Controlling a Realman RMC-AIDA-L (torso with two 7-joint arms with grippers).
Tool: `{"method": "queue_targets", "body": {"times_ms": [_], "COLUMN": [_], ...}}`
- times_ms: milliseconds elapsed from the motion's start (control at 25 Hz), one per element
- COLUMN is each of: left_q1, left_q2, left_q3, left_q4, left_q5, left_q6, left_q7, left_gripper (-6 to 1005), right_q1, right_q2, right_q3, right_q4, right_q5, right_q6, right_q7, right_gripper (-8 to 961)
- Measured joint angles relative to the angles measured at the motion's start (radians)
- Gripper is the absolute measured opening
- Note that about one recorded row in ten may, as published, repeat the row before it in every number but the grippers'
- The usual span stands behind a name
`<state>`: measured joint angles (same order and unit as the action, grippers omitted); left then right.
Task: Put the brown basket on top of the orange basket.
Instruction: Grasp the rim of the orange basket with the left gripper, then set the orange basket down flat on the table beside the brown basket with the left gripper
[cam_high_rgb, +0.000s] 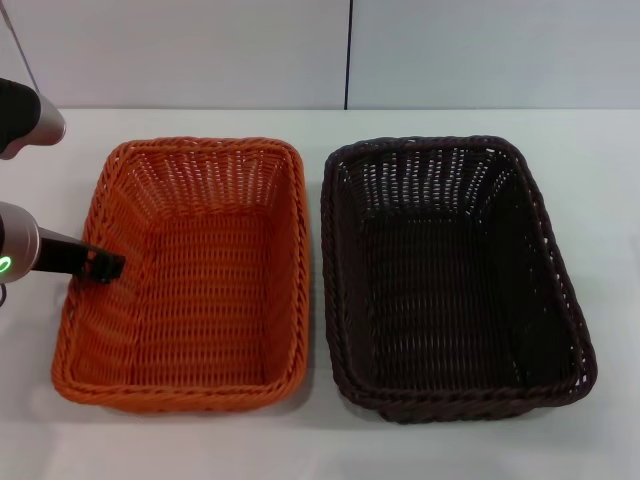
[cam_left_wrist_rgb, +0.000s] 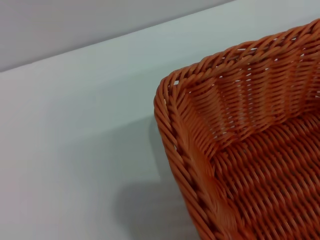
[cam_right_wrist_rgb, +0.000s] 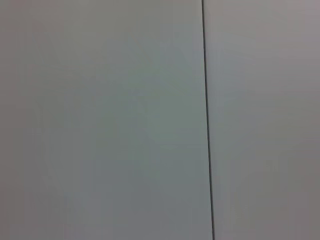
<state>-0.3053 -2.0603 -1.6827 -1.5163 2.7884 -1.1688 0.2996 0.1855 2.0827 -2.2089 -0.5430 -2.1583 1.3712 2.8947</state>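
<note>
The orange basket (cam_high_rgb: 190, 275) sits on the white table at the left, and the brown basket (cam_high_rgb: 450, 275) sits beside it at the right, both upright and apart. My left gripper (cam_high_rgb: 105, 266) reaches over the orange basket's left rim, at its left wall. The left wrist view shows a corner of the orange basket (cam_left_wrist_rgb: 240, 150) and its braided rim. My right gripper is out of view; the right wrist view shows only a plain wall.
The white table (cam_high_rgb: 320, 440) runs under both baskets, with a grey wall behind it. A dark vertical seam (cam_high_rgb: 348, 55) runs down the wall behind the gap between the baskets.
</note>
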Motion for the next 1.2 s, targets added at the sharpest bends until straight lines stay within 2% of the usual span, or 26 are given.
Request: {"method": "queue_targets", "body": {"times_ms": [80, 560, 640, 920, 1040, 1080, 1120, 1200], "left_q1": [-0.001, -0.002, 0.010, 0.002, 0.000, 0.000, 0.000, 0.002], "left_q2": [0.000, 0.001, 0.000, 0.001, 0.002, 0.002, 0.002, 0.002], "left_q3": [0.001, 0.025, 0.027, -0.006, -0.015, -0.015, -0.015, -0.014], "left_q4": [-0.001, -0.038, -0.100, -0.191, -0.287, -0.287, -0.342, -0.401], "left_q5": [0.000, 0.003, 0.007, 0.039, 0.061, 0.061, 0.074, 0.077], "left_q6": [-0.002, -0.037, -0.063, -0.134, -0.197, -0.197, -0.234, -0.268], "left_q7": [0.001, 0.093, 0.273, 0.381, 0.428, 0.428, 0.455, 0.487], "left_gripper": [340, 314, 312, 311, 310, 310, 310, 276], "right_q1": [-0.001, -0.001, -0.001, -0.001, -0.003, -0.004, -0.005, -0.007], "right_q2": [0.000, 0.000, 0.000, -0.001, -0.001, -0.001, -0.001, -0.001], "right_q3": [0.000, 0.000, 0.000, 0.000, 0.000, 0.000, 0.000, 0.000], "right_q4": [0.000, 0.000, 0.000, -0.001, -0.002, -0.003, -0.004, -0.006], "right_q5": [0.000, -0.003, -0.003, -0.004, -0.003, -0.003, -0.003, -0.002], "right_q6": [0.000, 0.003, 0.003, 0.006, 0.015, 0.019, 0.022, 0.029], "right_q7": [0.000, 0.000, 0.000, 0.000, 0.000, 0.000, 0.000, 0.000], "right_gripper": [778, 778, 778, 778, 778, 778, 778, 778]}}
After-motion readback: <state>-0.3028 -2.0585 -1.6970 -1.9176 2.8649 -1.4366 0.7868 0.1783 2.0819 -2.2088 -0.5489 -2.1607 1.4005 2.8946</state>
